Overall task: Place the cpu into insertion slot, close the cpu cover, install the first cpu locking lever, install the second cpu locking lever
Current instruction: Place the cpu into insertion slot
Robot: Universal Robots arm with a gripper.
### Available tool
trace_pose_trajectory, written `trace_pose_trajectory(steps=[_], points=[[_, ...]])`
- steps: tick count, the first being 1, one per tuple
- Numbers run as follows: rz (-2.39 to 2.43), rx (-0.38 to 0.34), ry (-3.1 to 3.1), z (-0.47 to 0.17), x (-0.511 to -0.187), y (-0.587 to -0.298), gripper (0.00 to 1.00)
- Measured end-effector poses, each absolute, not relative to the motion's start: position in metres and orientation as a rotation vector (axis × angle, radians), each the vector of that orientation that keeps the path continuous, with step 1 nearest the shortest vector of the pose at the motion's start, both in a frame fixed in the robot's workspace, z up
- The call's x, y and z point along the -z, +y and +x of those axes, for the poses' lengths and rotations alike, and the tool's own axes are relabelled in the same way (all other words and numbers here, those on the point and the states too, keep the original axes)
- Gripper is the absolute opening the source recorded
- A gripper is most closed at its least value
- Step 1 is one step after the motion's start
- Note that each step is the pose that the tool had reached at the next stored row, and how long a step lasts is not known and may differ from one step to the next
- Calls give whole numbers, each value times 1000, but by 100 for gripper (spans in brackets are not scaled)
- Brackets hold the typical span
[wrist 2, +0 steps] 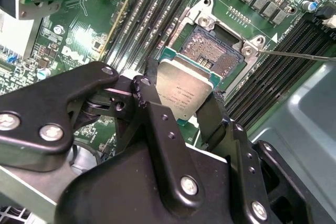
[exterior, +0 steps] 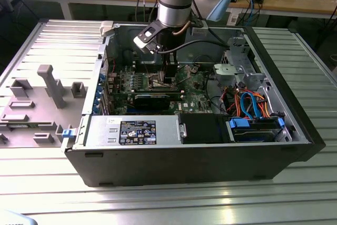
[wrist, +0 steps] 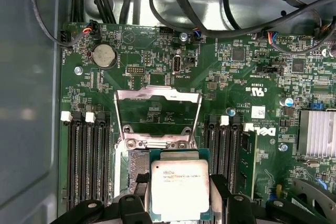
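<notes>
Ribbed grey metal tabletop (exterior: 158,204) carries the whole job. At the exterior view's left sit some grey plastic blocks (exterior: 47,85). Next comes the open computer case (exterior: 184,162), lying on its side. The arm reaches down into its middle, with the gripper (exterior: 167,75) low over the green board (exterior: 195,80). Orange and blue cables (exterior: 253,106) crowd the case's end at the exterior view's right.

In both wrist views the gripper (wrist 2: 181,100) is closed partway onto the cpu (wrist 2: 184,90), with one black finger (wrist 2: 144,90) on each of two opposite edges and the silvery face up. The chip is held over the near edge of the socket (wrist 2: 218,51) and is not seated. In the first wrist view the cover (wrist: 157,94) stands flipped up behind the socket, so the way in is open.

I judge the chip light and stiff, slippery along its thin edges and delicate underneath. The socket's fine contacts look easily bent. Gripping it by the edges and keeping it level seems the right hold.
</notes>
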State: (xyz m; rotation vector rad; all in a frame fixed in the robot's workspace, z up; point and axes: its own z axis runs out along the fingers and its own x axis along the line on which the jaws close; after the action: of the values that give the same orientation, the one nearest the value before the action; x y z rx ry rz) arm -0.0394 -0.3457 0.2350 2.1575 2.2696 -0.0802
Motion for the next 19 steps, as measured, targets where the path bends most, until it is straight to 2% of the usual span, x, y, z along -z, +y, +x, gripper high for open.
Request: trace_pose_trajectory(steps=[19], points=[[2157,80,2270,-42,-225,-345,55]])
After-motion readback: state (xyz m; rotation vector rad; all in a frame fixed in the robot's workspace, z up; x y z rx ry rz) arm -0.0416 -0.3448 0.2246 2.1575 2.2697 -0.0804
